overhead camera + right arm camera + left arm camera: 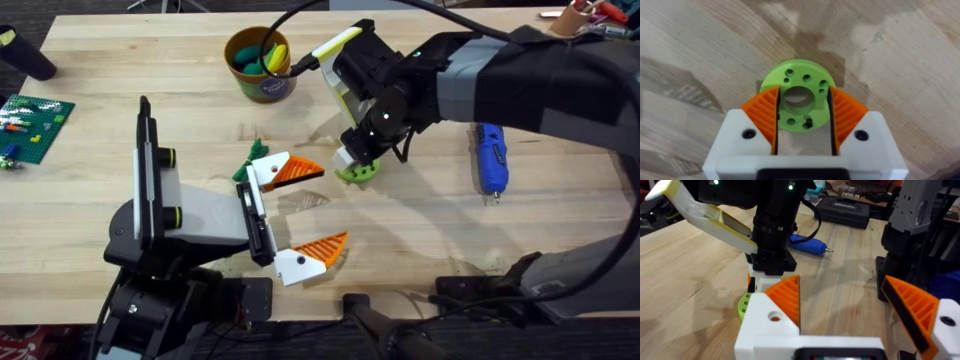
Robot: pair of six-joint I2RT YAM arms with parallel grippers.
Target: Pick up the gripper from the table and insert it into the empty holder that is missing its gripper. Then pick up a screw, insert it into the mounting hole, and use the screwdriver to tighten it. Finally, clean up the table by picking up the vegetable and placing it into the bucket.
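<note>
Up top, the bucket [260, 65] holds green and yellow toys. Right gripper [802, 112] hovers over the green disc [801, 95]; left gripper [305, 215] gapes wide.

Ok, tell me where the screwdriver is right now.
In the overhead view the screwdriver lies flat on the table's right side, beyond the right arm and right of the lime-green disc.

overhead looks down across the table [420, 230]; both wrist views sit low and close, sharing the green disc [802, 95] with it.
</note>
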